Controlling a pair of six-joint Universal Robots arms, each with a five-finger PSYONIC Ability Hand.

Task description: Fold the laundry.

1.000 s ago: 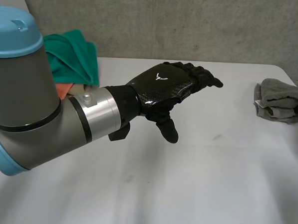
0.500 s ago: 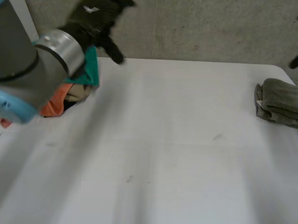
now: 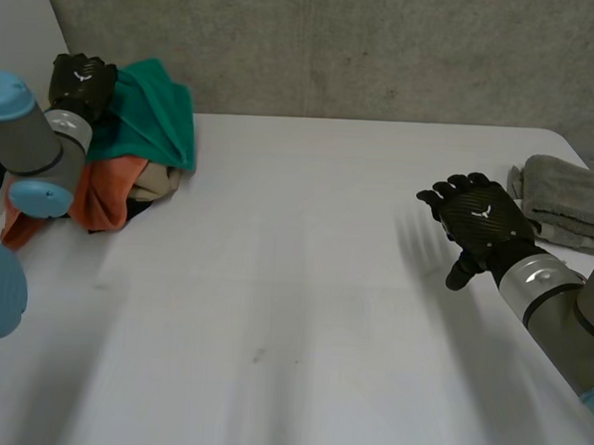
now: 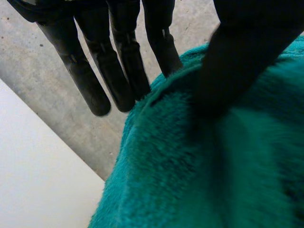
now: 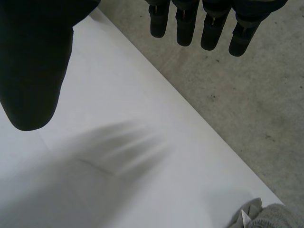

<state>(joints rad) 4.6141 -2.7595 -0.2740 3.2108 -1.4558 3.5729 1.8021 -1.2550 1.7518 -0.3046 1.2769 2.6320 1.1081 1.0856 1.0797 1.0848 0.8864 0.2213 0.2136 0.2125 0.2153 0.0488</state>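
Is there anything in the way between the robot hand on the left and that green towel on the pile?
Nothing visible. The left robot hand is right at the green towel, which tops the pile at the table's far corner. Its straight fingers reach past the towel's edge and its thumb lies over the cloth.

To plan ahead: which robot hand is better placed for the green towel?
Left. The left robot hand is at the green towel; the right robot hand is beside the grey towel.

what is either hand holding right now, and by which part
Nothing. The left hand is closing on the edge of the green towel; the right hand hovers open above the table.
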